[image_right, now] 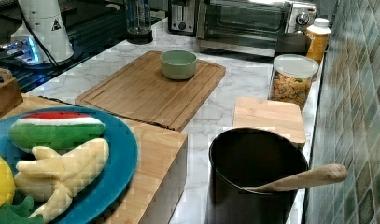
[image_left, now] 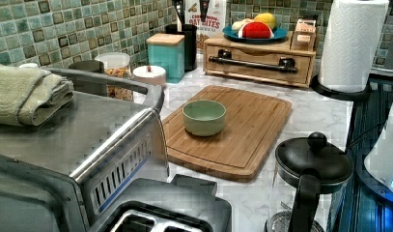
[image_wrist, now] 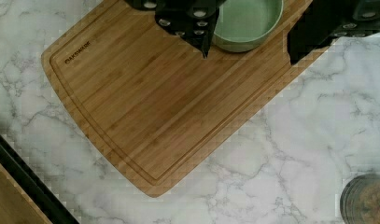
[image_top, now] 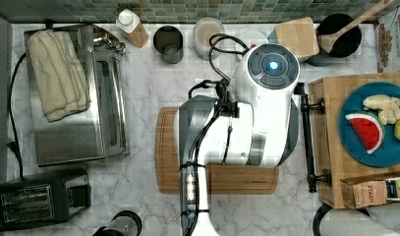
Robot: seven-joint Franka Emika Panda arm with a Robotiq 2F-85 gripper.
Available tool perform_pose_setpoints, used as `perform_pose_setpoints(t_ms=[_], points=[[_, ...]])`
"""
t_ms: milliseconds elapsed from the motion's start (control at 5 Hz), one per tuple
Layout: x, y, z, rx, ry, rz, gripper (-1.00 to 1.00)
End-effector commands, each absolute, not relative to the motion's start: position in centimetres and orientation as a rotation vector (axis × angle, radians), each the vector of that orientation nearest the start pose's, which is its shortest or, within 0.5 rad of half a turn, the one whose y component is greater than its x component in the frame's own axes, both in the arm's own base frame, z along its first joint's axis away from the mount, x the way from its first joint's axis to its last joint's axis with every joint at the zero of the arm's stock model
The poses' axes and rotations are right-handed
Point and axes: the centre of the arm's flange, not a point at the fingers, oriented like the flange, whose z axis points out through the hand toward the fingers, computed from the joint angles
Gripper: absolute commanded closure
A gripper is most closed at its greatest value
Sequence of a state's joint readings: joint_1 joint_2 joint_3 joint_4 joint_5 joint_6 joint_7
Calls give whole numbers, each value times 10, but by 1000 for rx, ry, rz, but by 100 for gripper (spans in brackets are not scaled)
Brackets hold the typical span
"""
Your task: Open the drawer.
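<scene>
Your hand (image_wrist: pixel 248 46) hangs above the cutting board (image_wrist: pixel 169 107) with its two black fingers (image_wrist: pixel 197 28) spread well apart and nothing between them; in the wrist view the pale green bowl (image_wrist: pixel 246 23) sits on the board below the gap, so you are not yet over the thing you need. The drawer (image_left: pixel 259 63) is at the far end of the worktop (image_left: pixel 319 116) in the left view, shut flush in its light-wood box, with the long black bar handle (image_left: pixel 254 64) standing proud on two brackets across its front. In the top view that handle (image_top: pixel 308 135) runs up and down at the top view's right, just beside the arm's white body (image_top: pixel 246 118), which covers much of the board. The bar faces the open worktop, which I judge leaves you room to come at it from the front and pull. On top of the box a blue plate (image_top: pixel 391 152) carries toy fruit, so a sharp tug could well shake it. The worktop is white veined marble, backed by a wall of small green tiles (image_left: pixel 88 29); a toaster oven (image_top: pixel 79 123) with a folded towel (image_top: pixel 57 73) on it stands at the top view's left, and jars and canisters line the wall.
</scene>
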State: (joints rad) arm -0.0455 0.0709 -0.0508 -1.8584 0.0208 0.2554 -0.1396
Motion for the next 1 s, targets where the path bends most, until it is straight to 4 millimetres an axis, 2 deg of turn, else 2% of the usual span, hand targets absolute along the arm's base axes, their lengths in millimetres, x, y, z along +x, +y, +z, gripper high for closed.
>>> perform_pose_setpoints(t_ms=[200, 400, 1000], points=[[567, -58, 469, -2922, 1164, 160, -100], [556, -66, 462, -3044, 890, 114, -100], [539, -122, 444, -3213, 357, 73, -100]])
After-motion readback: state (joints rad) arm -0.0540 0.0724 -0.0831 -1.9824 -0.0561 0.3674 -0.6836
